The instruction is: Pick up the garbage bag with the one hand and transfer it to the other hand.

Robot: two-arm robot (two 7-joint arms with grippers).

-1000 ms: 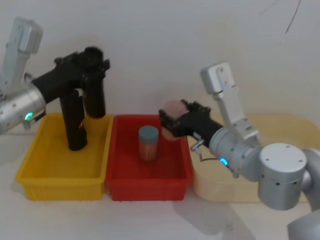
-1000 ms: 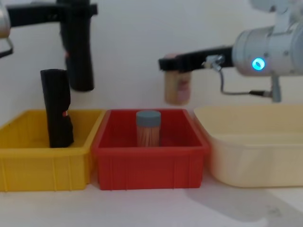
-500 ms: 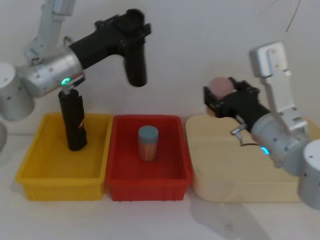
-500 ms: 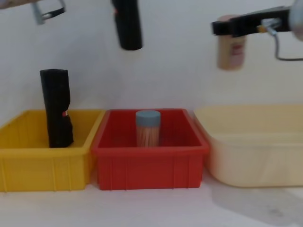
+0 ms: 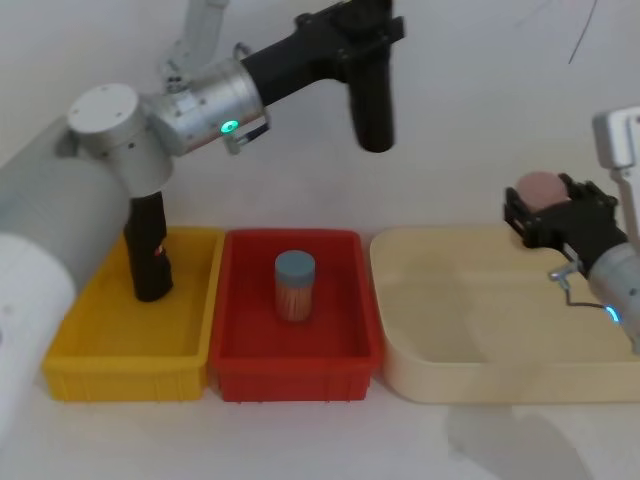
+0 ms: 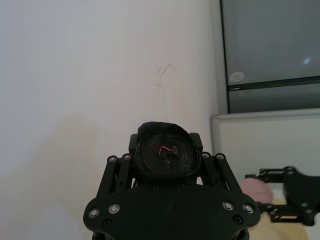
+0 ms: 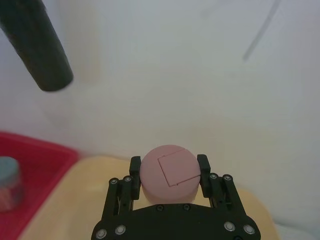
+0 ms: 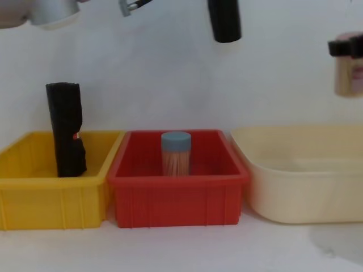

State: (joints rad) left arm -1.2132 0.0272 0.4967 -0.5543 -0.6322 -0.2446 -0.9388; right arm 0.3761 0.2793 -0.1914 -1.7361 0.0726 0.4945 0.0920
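Observation:
The garbage bag [image 5: 373, 100], a plain black roll, hangs upright high above the right rim of the red bin, and its lower end shows in the chest view [image 8: 226, 22]. My left gripper [image 5: 366, 30], on the arm with the green light, is shut on the roll's upper end [image 6: 167, 152]. Far to the right, over the cream tub, my right gripper [image 5: 552, 212] is shut on a pink-lidded jar [image 5: 541, 188] and stands well apart from the roll. The right wrist view has that jar [image 7: 170, 172] between the fingers, with the garbage bag [image 7: 37, 45] farther off.
A yellow bin [image 5: 80, 355] at the left holds an upright black roll with a red mark [image 5: 148, 250]. In the red bin [image 5: 300, 375] at the middle stands a blue-lidded jar [image 5: 295, 285]. The cream tub [image 5: 470, 375] lies at the right.
My left arm has swung up and to the right, carrying the garbage bag from over the yellow bin to above the red bin. My right arm drew back to the right with the jar.

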